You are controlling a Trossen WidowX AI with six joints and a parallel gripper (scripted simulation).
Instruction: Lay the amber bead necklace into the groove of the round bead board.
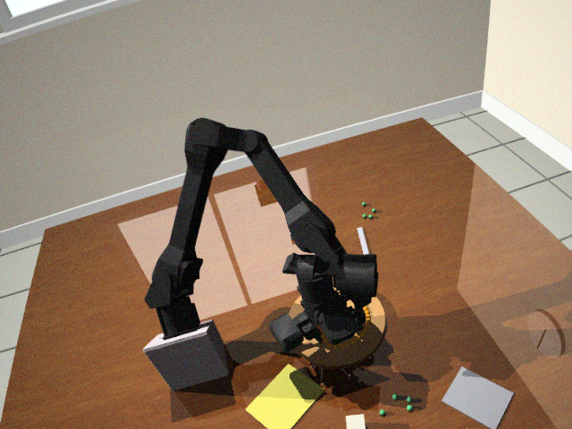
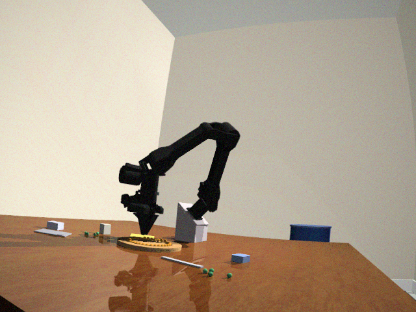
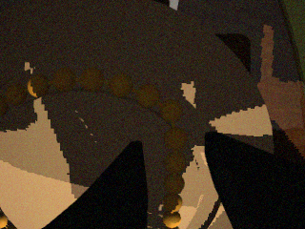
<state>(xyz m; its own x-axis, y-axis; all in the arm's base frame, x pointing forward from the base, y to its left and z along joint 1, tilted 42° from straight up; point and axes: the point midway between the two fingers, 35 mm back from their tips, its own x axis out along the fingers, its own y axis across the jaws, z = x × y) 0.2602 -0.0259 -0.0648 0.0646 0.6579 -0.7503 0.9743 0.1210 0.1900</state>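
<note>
One strand, one groove, and the jaws stood right over both. They were drawn narrow, partway in, straddling the amber bead necklace (image 3: 173,185) with a sliver of slack on either side, so by my call nothing was pinched yet. In the wrist view the beads ran in from 9 o'clock, bent near the middle and dropped toward 6 o'clock straight between the dark tips. The whole necklace lay on the round bead board (image 2: 168,249) on the desk; from the top camera a short run of beads showed at the board's 3 o'clock edge, and the arm (image 1: 277,180) hid the rest. Whether every bead sat down in the groove, I couldn't tell. To do this step well: catch a single bead squarely, lift only a touch, and steer it along the curve without dragging its neighbours out. A high pull risked flicking the seated part free.
</note>
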